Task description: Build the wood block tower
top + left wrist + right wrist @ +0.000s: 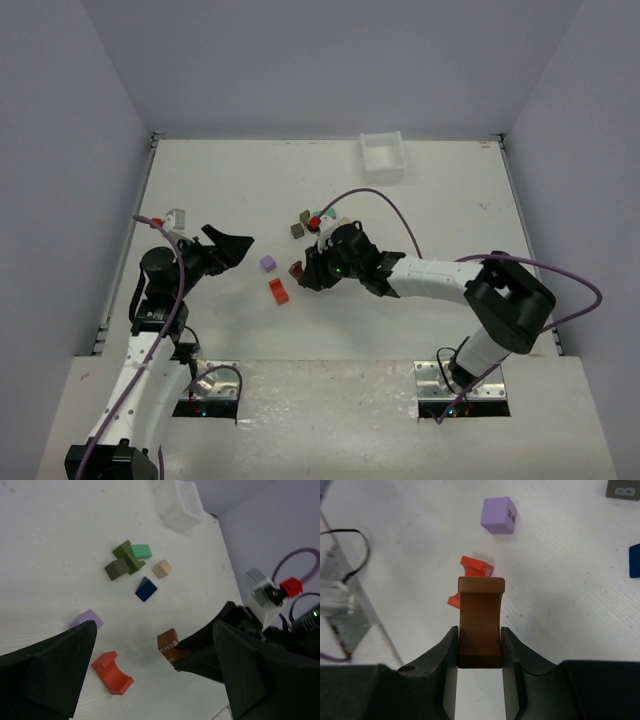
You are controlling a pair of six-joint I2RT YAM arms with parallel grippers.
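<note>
One brown block (481, 615) is being clamped between the right fingers (445, 652), narrowed onto its sides, probably for handing over to the left gripper. Nothing is being held by the left fingers (55, 660), spread wide, likely to take the brown block.

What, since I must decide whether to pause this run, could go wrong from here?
1. The right gripper clamps the brown block only at its near end, so it may pivot or slip when carried.
2. The red-orange block lies just beyond it; a low move could knock it.
</note>
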